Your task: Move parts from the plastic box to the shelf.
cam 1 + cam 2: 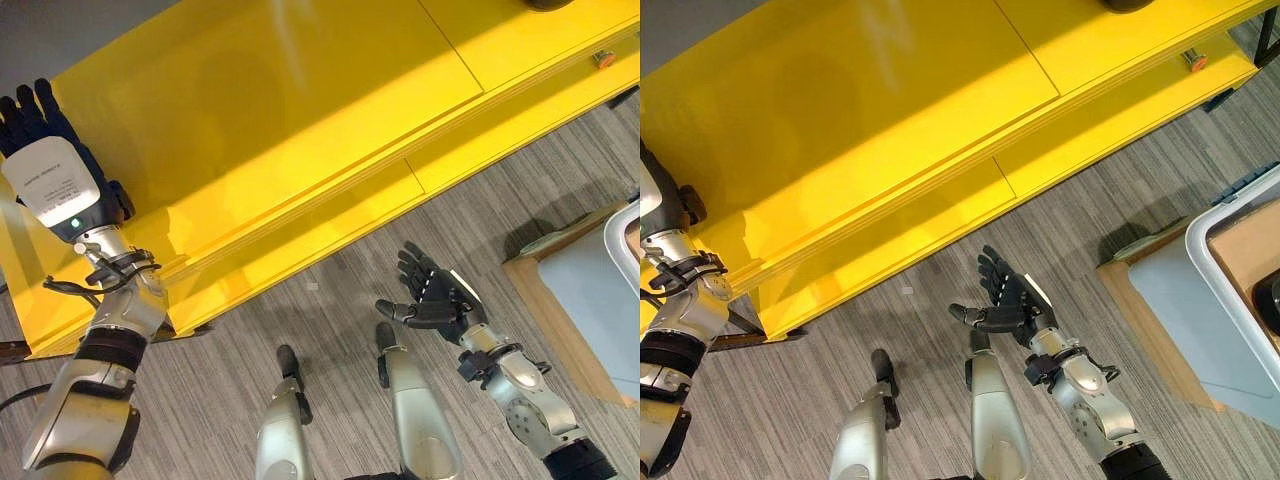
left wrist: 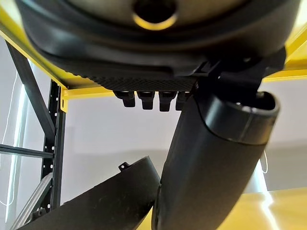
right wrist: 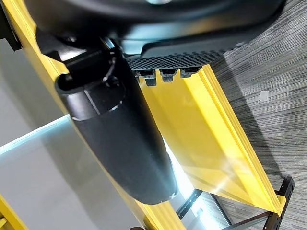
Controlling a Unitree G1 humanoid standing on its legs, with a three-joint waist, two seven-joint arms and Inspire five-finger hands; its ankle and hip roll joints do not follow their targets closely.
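Yellow shelf [image 1: 300, 120] is overhung by the open left hand [image 1: 45, 165]; the empty right hand [image 1: 435, 297] is held open above the floor [image 1: 330, 330].

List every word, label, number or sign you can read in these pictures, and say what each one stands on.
No text here can be read.
White cover on the back of the left robot hand: a few lines of small grey print, too small to read.
Yellow shelf: plain, no print visible.
Plastic box beside the shelf: no label visible.
Right robot hand: no marking visible.
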